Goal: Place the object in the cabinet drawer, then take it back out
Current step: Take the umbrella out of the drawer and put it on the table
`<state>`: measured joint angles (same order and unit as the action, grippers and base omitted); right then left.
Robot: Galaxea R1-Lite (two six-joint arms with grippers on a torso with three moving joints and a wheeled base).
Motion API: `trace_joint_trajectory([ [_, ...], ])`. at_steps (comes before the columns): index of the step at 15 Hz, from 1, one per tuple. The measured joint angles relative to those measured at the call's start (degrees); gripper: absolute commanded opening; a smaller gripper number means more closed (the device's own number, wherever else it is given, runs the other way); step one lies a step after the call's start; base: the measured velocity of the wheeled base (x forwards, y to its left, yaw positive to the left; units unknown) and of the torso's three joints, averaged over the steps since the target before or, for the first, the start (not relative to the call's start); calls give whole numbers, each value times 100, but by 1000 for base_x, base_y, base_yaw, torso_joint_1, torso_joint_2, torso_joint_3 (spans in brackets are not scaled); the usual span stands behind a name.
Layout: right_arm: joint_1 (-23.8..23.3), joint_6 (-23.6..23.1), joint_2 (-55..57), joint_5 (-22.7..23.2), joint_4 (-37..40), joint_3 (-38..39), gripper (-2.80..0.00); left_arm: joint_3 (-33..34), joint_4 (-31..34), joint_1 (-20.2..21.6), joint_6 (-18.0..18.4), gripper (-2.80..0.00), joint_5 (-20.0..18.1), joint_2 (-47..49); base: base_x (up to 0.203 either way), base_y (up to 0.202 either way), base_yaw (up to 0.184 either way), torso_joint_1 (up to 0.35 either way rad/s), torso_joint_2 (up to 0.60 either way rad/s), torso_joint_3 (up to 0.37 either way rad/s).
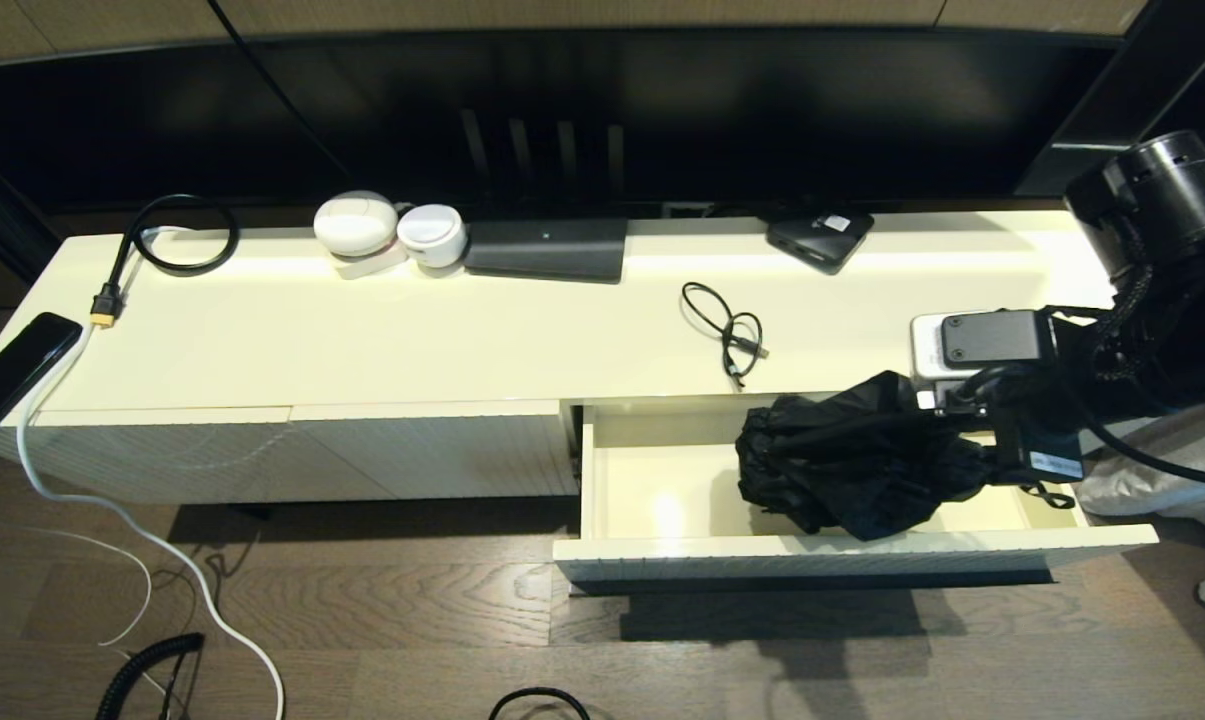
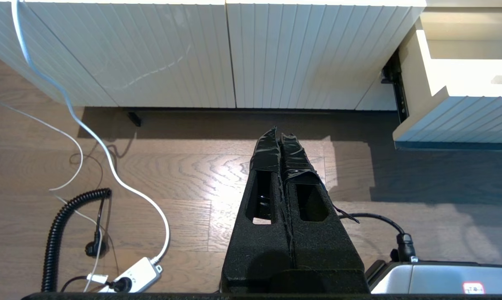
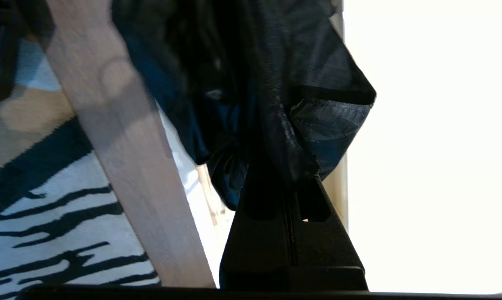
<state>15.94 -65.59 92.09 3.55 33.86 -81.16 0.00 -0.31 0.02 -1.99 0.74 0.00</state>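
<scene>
The cabinet drawer (image 1: 652, 480) stands pulled out at the cabinet's right end, its smooth cream inside showing; its fluted front (image 2: 455, 121) also shows in the left wrist view. The object, a crumpled black fabric bundle like a folded umbrella (image 1: 847, 460), hangs over the drawer's right half, partly inside it. My right gripper (image 1: 977, 445) is shut on the bundle's right end; in the right wrist view its fingertips (image 3: 286, 171) are buried in the dark fabric (image 3: 255, 75). My left gripper (image 2: 280, 135) is shut and empty, parked low over the wood floor in front of the cabinet.
On the cabinet top lie a thin black cable (image 1: 732, 335), a black box (image 1: 547, 250), two white round devices (image 1: 357, 225), a small black device (image 1: 820, 237) and a phone (image 1: 17, 368) at the left edge. Handle-less fluted panels (image 1: 312, 450) fill the cabinet's left. Cables trail on the floor (image 1: 162, 560).
</scene>
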Motion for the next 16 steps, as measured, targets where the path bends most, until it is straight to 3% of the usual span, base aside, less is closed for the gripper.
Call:
trace_joint_trajectory([
  [10, -860, -158, -790, -231, 61, -809, -280, 0, -2, 0, 2, -280, 2, 0, 0, 0, 0, 0, 0, 0],
  [16, -944, 898, -369, -479, -918, -922, -280, 0, 1, 0, 2, -280, 2, 0, 0, 0, 0, 0, 0, 0],
])
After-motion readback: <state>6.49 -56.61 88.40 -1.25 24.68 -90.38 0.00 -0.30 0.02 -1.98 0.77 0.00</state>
